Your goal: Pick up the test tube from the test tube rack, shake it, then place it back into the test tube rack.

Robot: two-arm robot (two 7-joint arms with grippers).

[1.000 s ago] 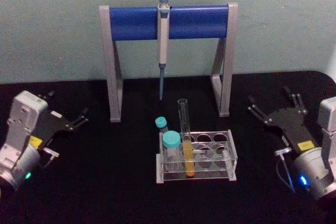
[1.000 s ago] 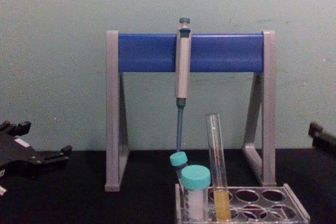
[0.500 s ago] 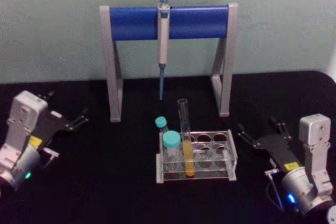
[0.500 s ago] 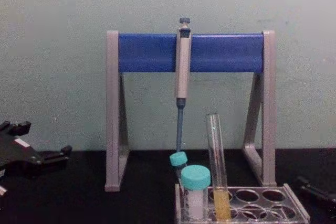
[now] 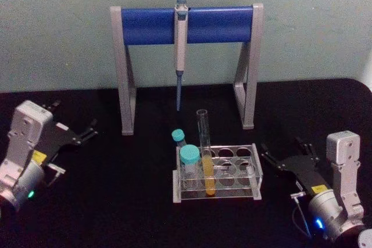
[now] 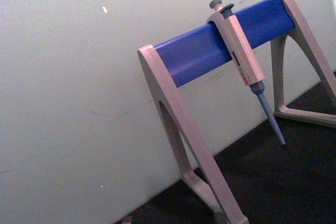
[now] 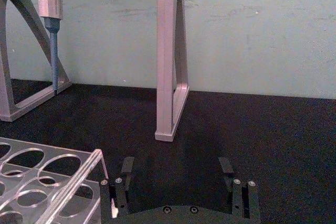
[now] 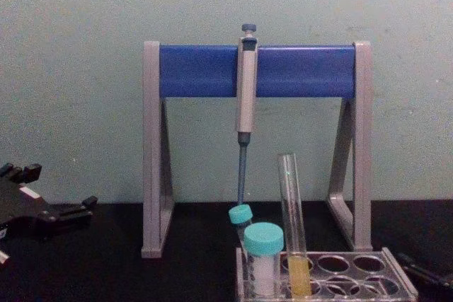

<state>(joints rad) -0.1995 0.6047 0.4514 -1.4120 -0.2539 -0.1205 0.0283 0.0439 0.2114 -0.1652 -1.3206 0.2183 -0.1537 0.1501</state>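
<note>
The test tube (image 5: 204,149) stands upright in a front hole of the clear test tube rack (image 5: 254,169) at mid-table, with yellow liquid in its lower part. The chest view shows the test tube (image 8: 291,224) rising well above the rack (image 8: 400,284). My right gripper (image 5: 283,149) sits low over the table just right of the rack, open and holding nothing, and it points toward the rack. In the right wrist view, the right gripper (image 7: 176,169) has its fingers spread beside the rack's corner (image 7: 79,182). At the far left my left gripper (image 5: 72,119) hangs open and empty.
Two teal-capped white tubes (image 5: 189,155) (image 5: 178,136) stand in the rack's left holes, right beside the test tube. Behind the rack is a tall grey-and-blue pipette stand (image 5: 151,25) with a pipette (image 5: 181,45) hanging from it. The black table ends at a pale wall.
My right gripper has come down and moved left toward the rack's right side. The left arm, the test tube and the rack have not moved.
</note>
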